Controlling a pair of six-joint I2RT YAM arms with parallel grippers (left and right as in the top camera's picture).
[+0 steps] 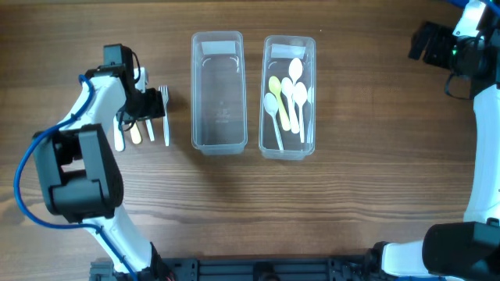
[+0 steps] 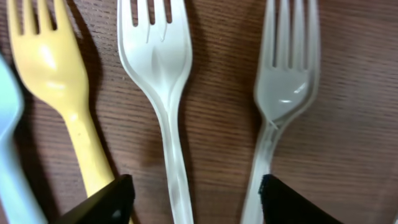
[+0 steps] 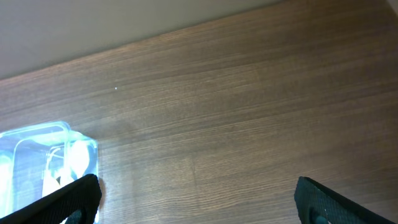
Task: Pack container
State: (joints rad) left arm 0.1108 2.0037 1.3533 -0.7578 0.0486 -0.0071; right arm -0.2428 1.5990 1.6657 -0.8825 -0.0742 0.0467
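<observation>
Two clear plastic containers stand mid-table: the left one [image 1: 218, 90] is empty, the right one [image 1: 289, 95] holds several white and yellow spoons [image 1: 287, 100]. Forks lie in a row on the table at left. My left gripper [image 1: 145, 105] hovers low over them, open. In the left wrist view its fingers [image 2: 194, 202] straddle the handle of a white fork [image 2: 160, 81], with a yellow fork [image 2: 59, 87] to the left and a clear fork [image 2: 283, 93] to the right. My right gripper [image 1: 428, 43] is open and empty at the far right; its fingers [image 3: 199, 199] frame bare table.
A pale blue utensil [image 2: 9, 143] lies at the left edge of the left wrist view. A corner of the spoon container [image 3: 46, 165] shows in the right wrist view. The table's far edge [image 3: 186, 28] runs behind it.
</observation>
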